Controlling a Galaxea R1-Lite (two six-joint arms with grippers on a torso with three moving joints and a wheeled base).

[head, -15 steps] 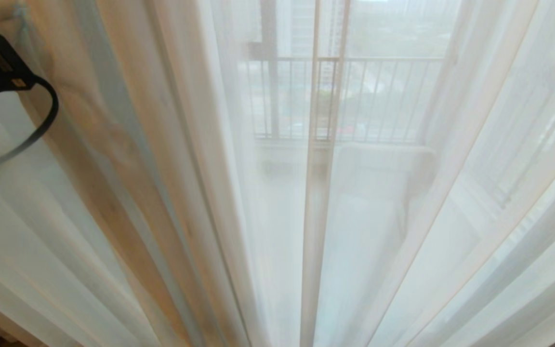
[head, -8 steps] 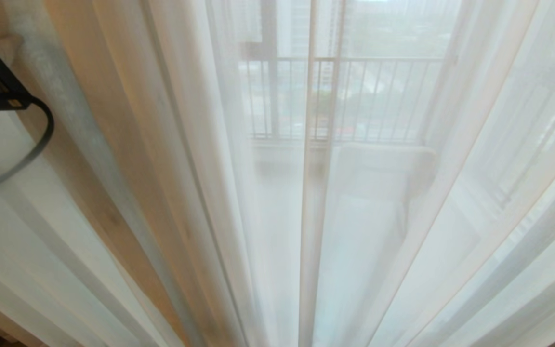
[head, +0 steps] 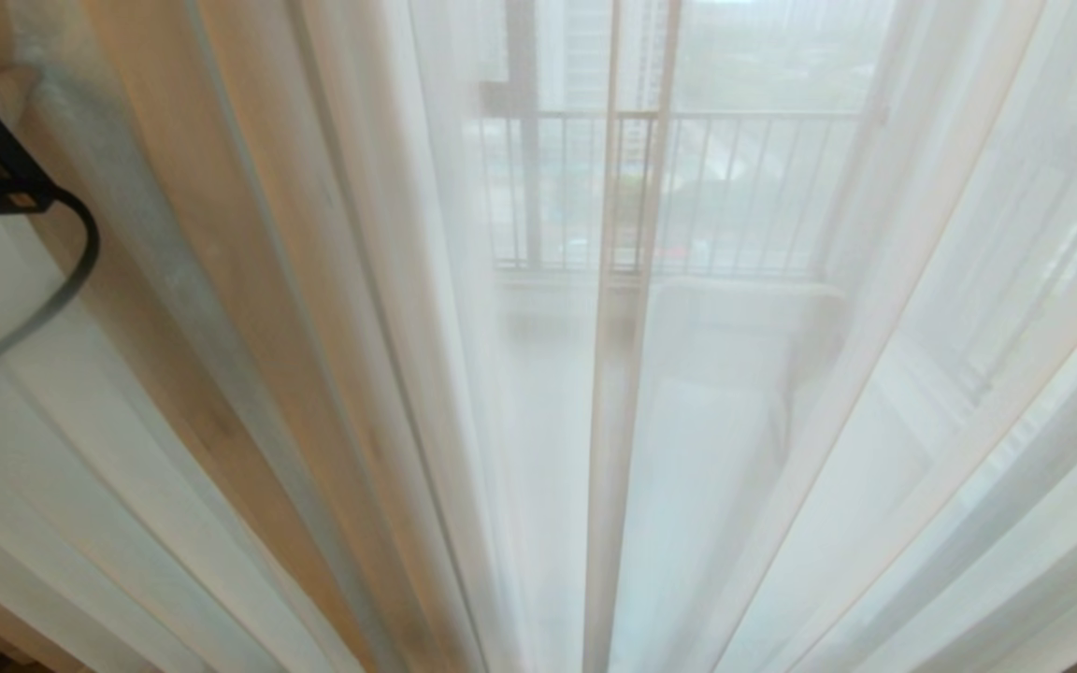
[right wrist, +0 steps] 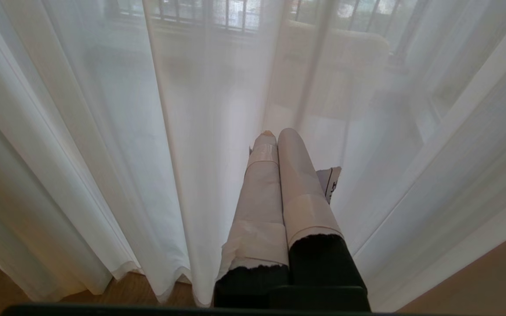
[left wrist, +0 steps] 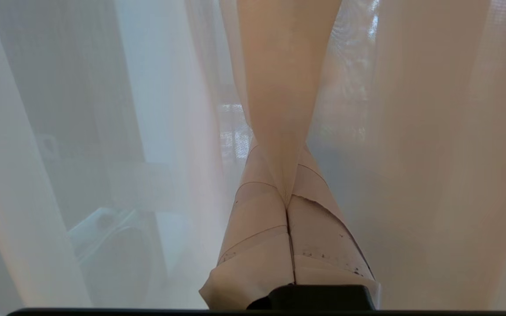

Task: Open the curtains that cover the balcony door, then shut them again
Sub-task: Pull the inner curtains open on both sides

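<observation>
Two grippers are mine, and both are closed. My left gripper (left wrist: 287,193) is pinched tight on a fold of the curtains (left wrist: 279,87), with the thin cloth squeezed between its taped fingers (left wrist: 257,245). In the head view only a black bit of that arm shows, at my far left. My right gripper (right wrist: 279,140) is squeezed closed too, but it holds nothing. It just points at the cloth low down, near the wooden floor (right wrist: 490,272).

Close in front of me, the curtains (head: 389,374) hang in long soft folds. They look very light and floppy. I think they bend and slide easily, so a small pinch could slip out. Thin cloth like this could also snag or tear if I tug hard. I think the best place to hold is a bunched-up fold, like the one I have now, not a single flat layer.

Farther back, through the cloth, I see the balcony door (head: 522,140) frame. Past that is a railing (head: 735,187). The curtains cover the door.
</observation>
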